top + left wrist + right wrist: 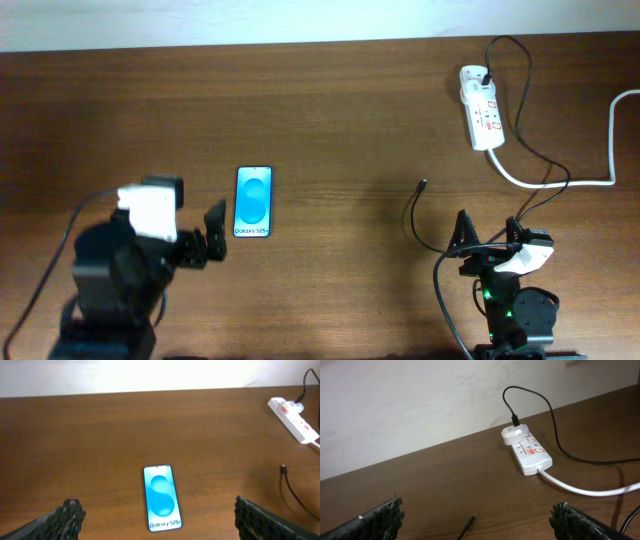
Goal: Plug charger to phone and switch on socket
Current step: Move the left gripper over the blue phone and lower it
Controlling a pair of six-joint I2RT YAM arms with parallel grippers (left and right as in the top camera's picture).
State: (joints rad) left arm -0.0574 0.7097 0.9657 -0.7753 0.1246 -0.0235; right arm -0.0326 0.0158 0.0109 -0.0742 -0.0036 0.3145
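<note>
On the table [330, 120] left, phone [253, 202] lies beside my left gripper [212, 235], spread apart; right gripper [488, 232] also apart, near charger [423, 185] tip.

Phone [253, 202] lies screen-up just beside the spread left pincer [216, 236]; charger tip [424, 184] lies well apart

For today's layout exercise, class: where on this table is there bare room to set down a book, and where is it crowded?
Free: the wide stretch of table between phone and charger, and the far strip left of the socket. Crowded: the right side, where charger and white cord run between socket and right claw.
</note>
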